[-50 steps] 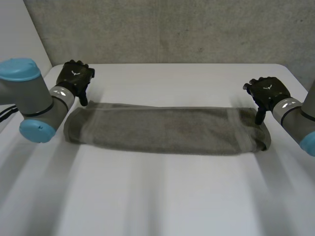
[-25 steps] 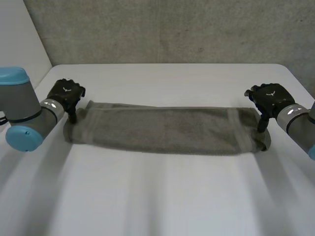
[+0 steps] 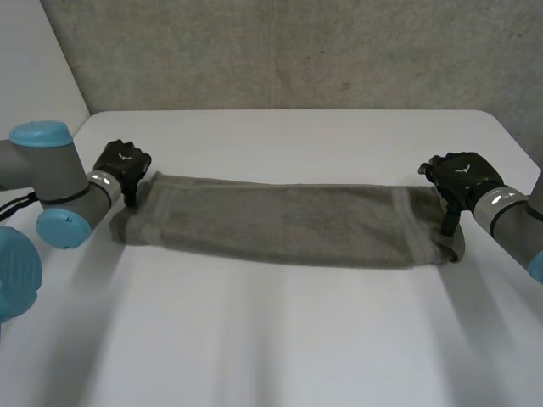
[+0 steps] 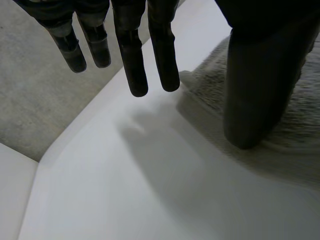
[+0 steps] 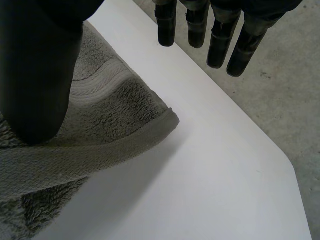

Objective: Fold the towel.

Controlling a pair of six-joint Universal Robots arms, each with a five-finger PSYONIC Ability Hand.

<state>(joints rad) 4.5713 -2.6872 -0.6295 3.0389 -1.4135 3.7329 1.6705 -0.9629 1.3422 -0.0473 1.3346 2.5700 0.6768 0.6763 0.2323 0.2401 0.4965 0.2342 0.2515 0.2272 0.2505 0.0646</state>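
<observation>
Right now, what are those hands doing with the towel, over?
Left hand open at towel's left end. Right hand open at its right end. Towel lies in a long strip on the table, ungripped. Nothing in the way.

We're seeing the left thumb [image 4: 260, 90] hiding part of the towel [image 4: 300, 140]; right thumb [image 5: 40, 75] is doing likewise; left hand [image 4: 132, 50] & right hand [image 5: 220, 45] are getting cut off at wrist-view edges; we're not making out thumb-towel contact.
</observation>
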